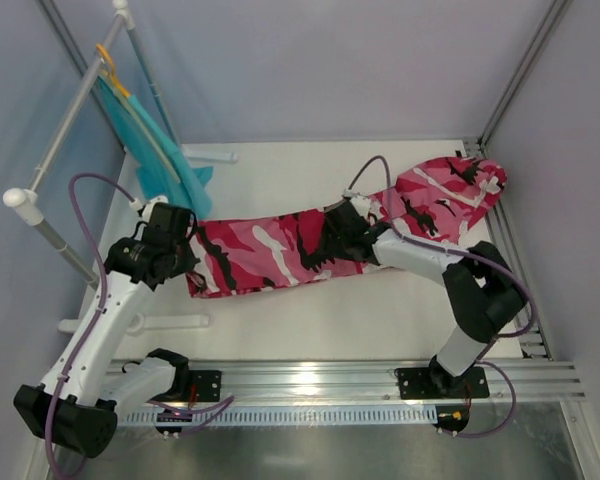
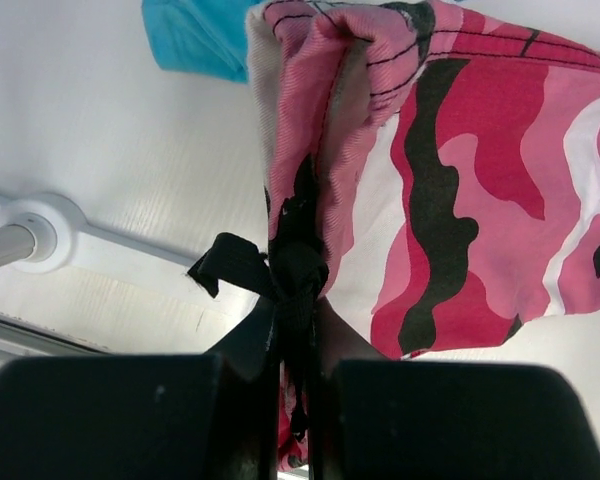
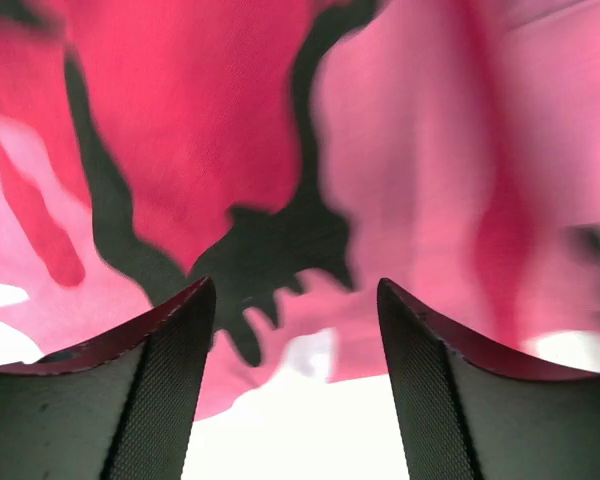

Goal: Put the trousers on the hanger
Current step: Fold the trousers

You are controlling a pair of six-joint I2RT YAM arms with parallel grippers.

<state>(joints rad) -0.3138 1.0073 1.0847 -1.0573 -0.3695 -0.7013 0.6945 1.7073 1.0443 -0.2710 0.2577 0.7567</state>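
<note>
The trousers (image 1: 260,250), pink and red camouflage with black and white patches, lie stretched across the table from the left to the far right corner. My left gripper (image 1: 185,258) holds their left end. In the left wrist view the left gripper (image 2: 298,320) is shut on the trousers (image 2: 480,150) at a knotted black tie and the cloth edge. My right gripper (image 1: 340,235) hovers over the middle of the trousers. In the right wrist view this gripper (image 3: 295,300) is open, with the cloth (image 3: 230,130) just beyond its empty fingertips. The hanger is on the rack.
A white tube rack (image 1: 70,110) stands at the left, with a teal garment (image 1: 155,140) hanging from an orange hanger (image 1: 108,62). The rack's feet (image 1: 170,322) lie on the table. An aluminium rail (image 1: 310,380) runs along the near edge. Enclosure walls close in on the left, back and right.
</note>
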